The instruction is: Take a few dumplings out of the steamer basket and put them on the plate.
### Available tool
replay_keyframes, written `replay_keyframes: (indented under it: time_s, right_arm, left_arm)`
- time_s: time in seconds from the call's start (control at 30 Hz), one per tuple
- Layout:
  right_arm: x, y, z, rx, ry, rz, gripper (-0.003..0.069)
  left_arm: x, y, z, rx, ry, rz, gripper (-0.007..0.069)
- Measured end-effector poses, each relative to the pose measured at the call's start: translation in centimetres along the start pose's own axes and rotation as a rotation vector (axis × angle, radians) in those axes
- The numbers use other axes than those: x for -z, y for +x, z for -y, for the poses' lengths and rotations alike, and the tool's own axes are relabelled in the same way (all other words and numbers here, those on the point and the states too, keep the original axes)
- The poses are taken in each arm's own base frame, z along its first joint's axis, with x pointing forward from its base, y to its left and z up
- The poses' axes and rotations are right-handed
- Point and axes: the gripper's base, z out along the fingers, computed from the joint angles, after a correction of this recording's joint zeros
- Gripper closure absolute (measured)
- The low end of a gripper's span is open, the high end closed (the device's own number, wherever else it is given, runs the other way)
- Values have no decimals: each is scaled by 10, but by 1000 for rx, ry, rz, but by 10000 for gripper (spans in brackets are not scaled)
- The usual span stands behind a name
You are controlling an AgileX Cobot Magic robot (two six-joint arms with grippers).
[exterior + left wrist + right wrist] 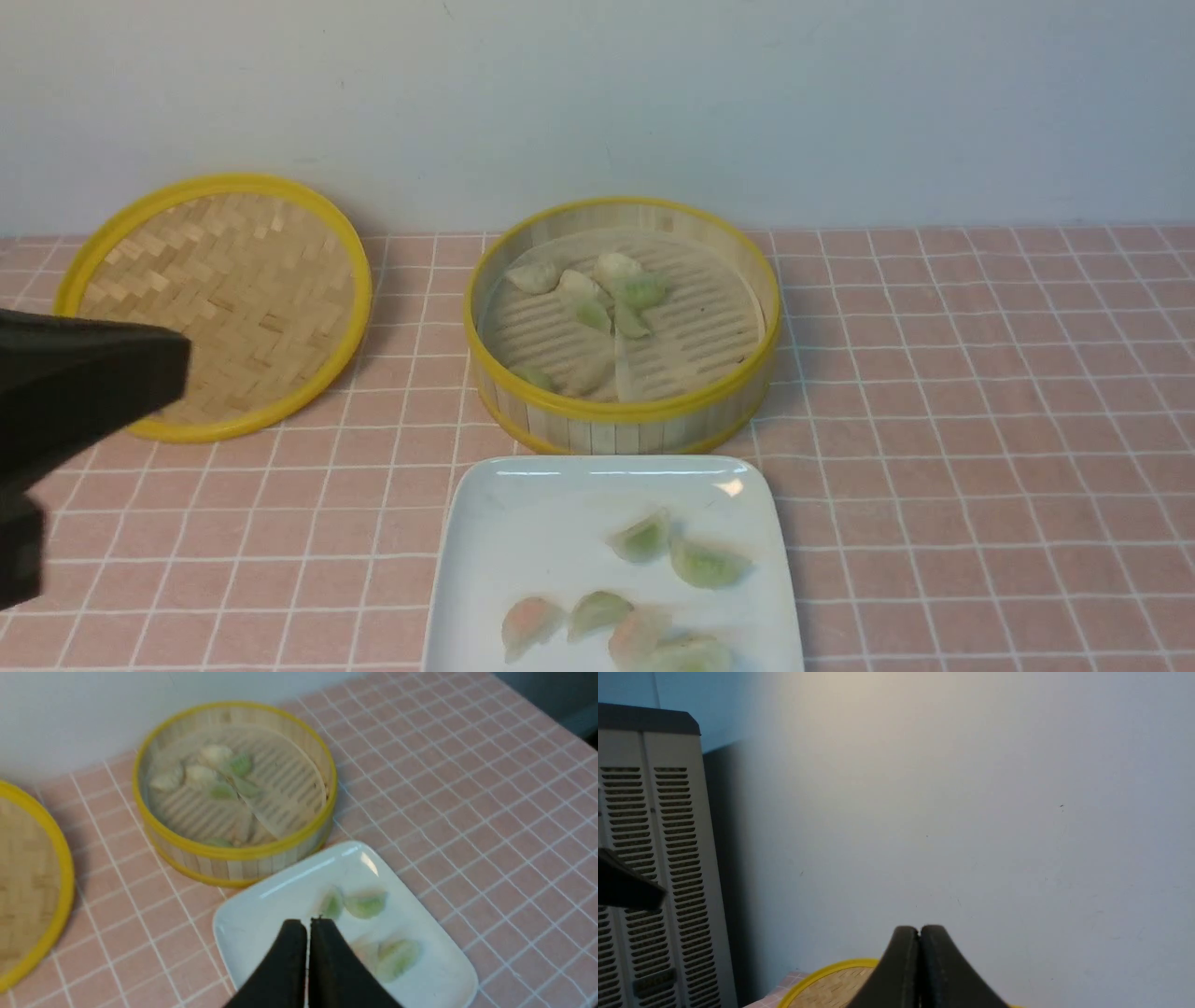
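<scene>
The steamer basket [616, 422] stands at the middle of the table with several pale dumplings [597, 289] on its slatted floor. Just in front of it lies the white square plate [523, 523], and several dumplings [702, 564] with green or pinkish filling lie on the plate. My left gripper [182, 371] hangs at the left, shut and holding nothing. In the left wrist view its tips [308, 924] hover over the plate [261, 914], short of the nearest dumplings [366, 904]; the basket [233, 853] lies beyond. My right gripper [919, 929] is shut, empty and faces the wall.
The flat woven lid [215, 303] with a yellow rim leans at the back left, against the wall; the right wrist view catches its edge [826, 984]. A pink checked cloth [980, 420] covers the table. A grey vented cabinet [649, 858] stands off to the side.
</scene>
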Motion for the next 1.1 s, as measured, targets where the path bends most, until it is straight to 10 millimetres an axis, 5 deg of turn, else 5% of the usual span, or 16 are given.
replay_keyframes:
  time_s: [0.37, 0.87, 1.1]
  right_arm:
    - [0, 0, 0, 1, 0, 1, 672]
    - [0, 0, 0, -12, 0, 0, 672]
    - [0, 0, 0, -13, 1, -1, 672]
  left_arm:
    - [51, 20, 2, -17, 0, 362, 631]
    - [51, 22, 1, -25, -4, 363, 631]
    - [36, 48, -11, -95, -131, 318, 631]
